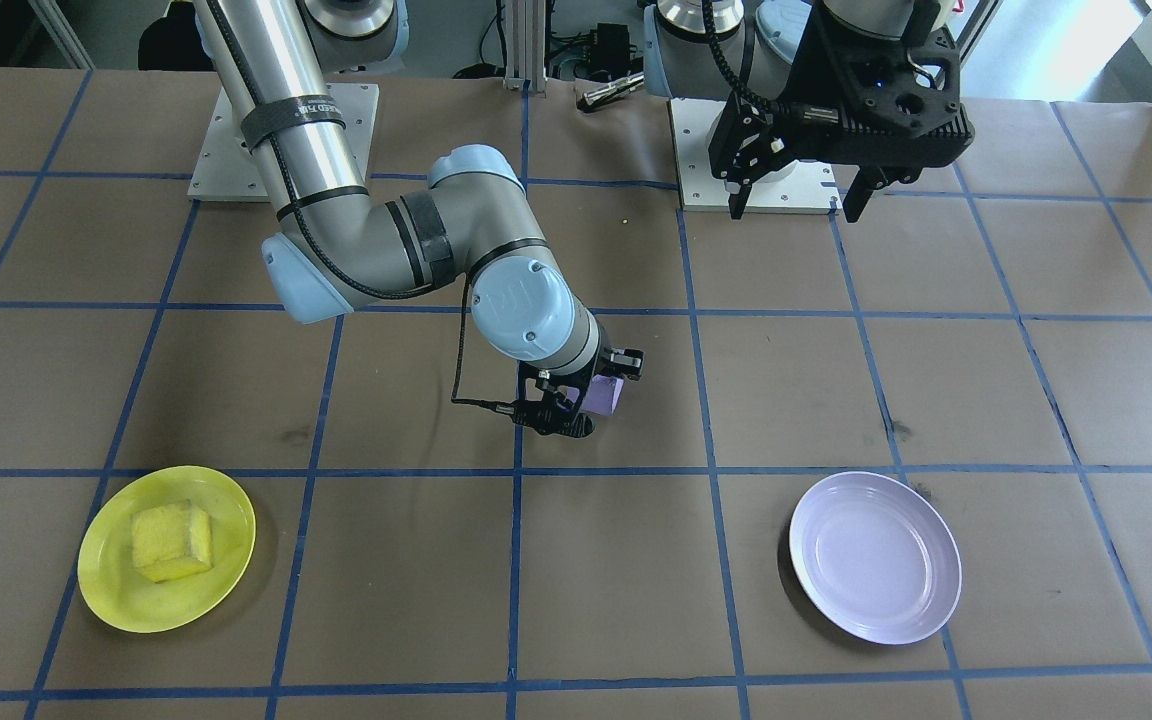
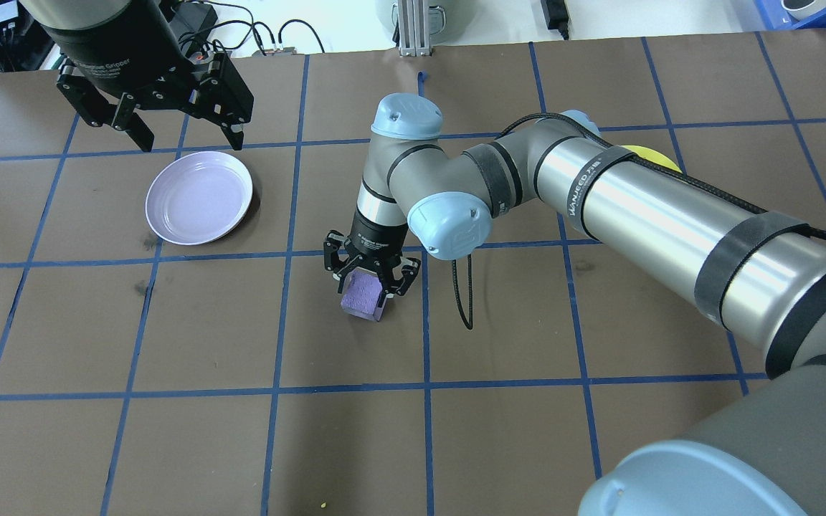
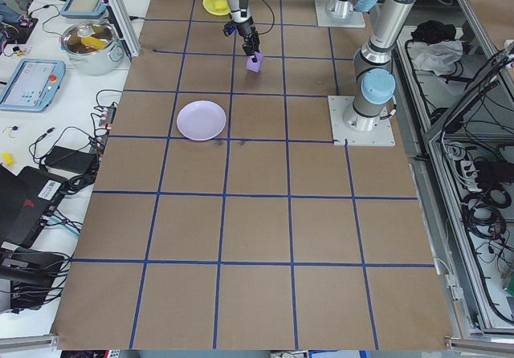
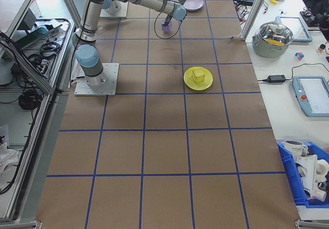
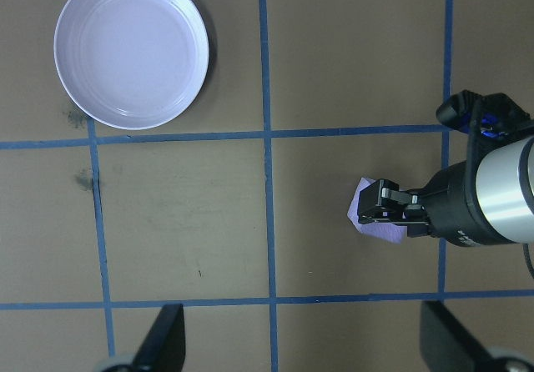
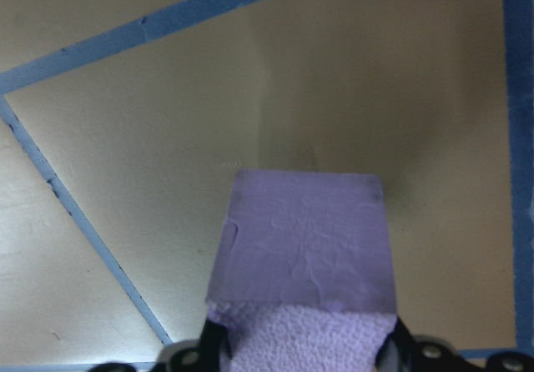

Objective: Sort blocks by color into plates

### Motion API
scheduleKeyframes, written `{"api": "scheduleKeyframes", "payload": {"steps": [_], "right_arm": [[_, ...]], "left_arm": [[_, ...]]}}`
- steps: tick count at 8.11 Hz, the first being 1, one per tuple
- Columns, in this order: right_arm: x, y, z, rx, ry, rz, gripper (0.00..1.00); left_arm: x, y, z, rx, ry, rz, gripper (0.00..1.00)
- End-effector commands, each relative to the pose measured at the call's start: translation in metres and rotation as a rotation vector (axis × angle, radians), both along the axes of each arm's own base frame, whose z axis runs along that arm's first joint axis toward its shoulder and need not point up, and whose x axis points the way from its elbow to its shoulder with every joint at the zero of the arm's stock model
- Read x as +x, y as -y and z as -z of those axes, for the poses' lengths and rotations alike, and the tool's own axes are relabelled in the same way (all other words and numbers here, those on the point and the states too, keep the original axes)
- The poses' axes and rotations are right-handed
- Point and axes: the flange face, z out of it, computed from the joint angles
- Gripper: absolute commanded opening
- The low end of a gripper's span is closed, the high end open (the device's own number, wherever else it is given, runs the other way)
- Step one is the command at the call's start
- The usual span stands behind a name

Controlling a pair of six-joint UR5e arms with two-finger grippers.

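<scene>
Purple block [image 2: 361,294], pinched between the fingers of the right claw [image 2: 371,276] over mid-surface. Yellow block [image 1: 172,541] lies in the yellow plate [image 1: 108,582]. Left claw [image 2: 182,136] hangs spread, clear of the block.

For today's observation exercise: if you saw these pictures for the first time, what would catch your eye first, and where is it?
The right gripper near the table's middle, shut on the purple block, stands out first. Next comes the yellow block already lying in the yellow plate on the robot's right side. The lavender plate sits empty on its left, with the open left gripper hovering beside it.
</scene>
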Motion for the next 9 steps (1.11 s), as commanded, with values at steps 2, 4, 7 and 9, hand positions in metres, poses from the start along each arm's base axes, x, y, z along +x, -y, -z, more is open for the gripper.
{"api": "scheduleKeyframes", "payload": {"steps": [2, 4, 7, 9], "right_arm": [[-0.024, 0.018, -0.060, -0.102, 0.024, 0.039, 1.00], [-0.110, 0.056, -0.101, -0.207, 0.019, 0.026, 1.00], [-0.244, 0.080, -0.141, -0.331, -0.141, -0.218, 1.00], [-0.319, 0.075, -0.176, -0.385, -0.154, -0.329, 1.00]], "left_arm": [[-0.001, 0.000, 0.000, 0.000, 0.000, 0.001, 1.00], [-0.001, 0.000, 0.000, 0.000, 0.000, 0.001, 1.00], [-0.012, 0.014, 0.015, 0.025, -0.070, -0.007, 1.00], [-0.025, 0.014, 0.021, 0.019, -0.088, 0.094, 1.00]]}}
